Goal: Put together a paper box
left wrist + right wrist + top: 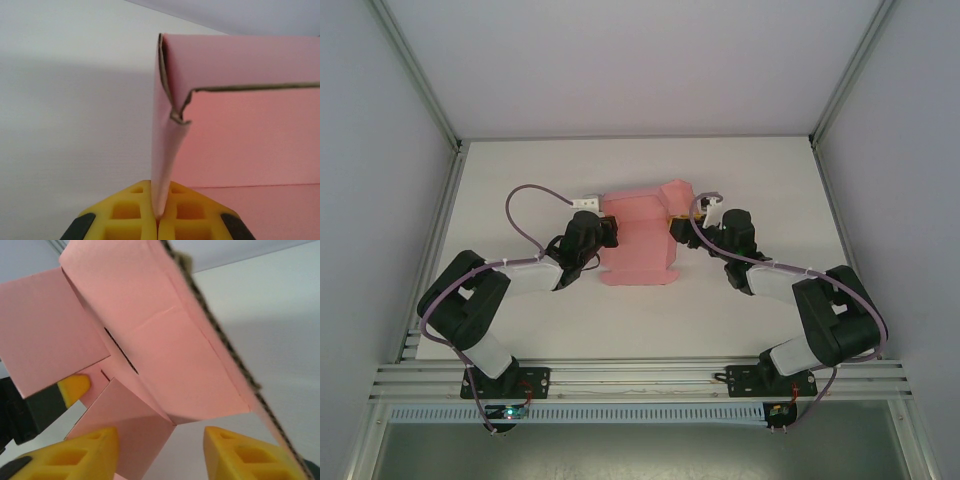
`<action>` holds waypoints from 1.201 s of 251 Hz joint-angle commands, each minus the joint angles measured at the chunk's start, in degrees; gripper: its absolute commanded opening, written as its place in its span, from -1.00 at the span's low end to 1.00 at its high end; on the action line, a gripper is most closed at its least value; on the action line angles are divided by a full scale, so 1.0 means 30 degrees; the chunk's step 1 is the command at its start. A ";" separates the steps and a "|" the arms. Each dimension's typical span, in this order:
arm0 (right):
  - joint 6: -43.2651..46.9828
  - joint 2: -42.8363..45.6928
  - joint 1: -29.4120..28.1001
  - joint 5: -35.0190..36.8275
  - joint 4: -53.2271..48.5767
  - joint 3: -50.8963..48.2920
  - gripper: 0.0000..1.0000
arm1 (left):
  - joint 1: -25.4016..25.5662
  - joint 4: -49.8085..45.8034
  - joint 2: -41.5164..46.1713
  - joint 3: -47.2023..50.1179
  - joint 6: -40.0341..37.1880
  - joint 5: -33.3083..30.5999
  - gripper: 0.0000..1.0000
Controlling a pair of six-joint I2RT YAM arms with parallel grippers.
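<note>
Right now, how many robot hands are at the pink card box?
2. The left hand pinches the left wall of the plain pink card box; the right hand is at its right edge, fingers apart.

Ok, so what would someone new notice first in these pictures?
The half-folded pink paper box sits in the middle of the white table, some of its flaps standing up. The left arm's fingers are pinched shut on one side panel of it, while the right arm's fingers stand apart beside a loose flap.
</note>
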State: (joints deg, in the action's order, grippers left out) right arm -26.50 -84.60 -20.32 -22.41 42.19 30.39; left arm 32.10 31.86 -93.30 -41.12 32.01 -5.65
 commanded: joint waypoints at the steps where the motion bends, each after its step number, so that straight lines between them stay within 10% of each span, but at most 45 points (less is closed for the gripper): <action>1: 0.0860 -0.0221 -0.0757 0.0431 -0.0964 0.0818 0.06 | 0.0119 0.2114 0.0094 -0.0012 0.0053 0.1707 -1.00; 139: 0.3298 0.1327 -0.1843 0.4787 -0.6106 0.1460 0.19 | 0.0110 0.2272 0.1066 0.0579 -0.0411 0.1032 -1.00; 301: 0.3345 0.4174 -0.0922 0.3201 -0.7115 0.0457 0.67 | 0.0119 0.2996 0.1598 0.1389 -0.1031 0.1135 -1.00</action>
State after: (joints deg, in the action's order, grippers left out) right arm -15.68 -71.02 -23.35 -10.37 19.88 32.16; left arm 31.90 36.07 -89.86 -37.67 29.98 -3.44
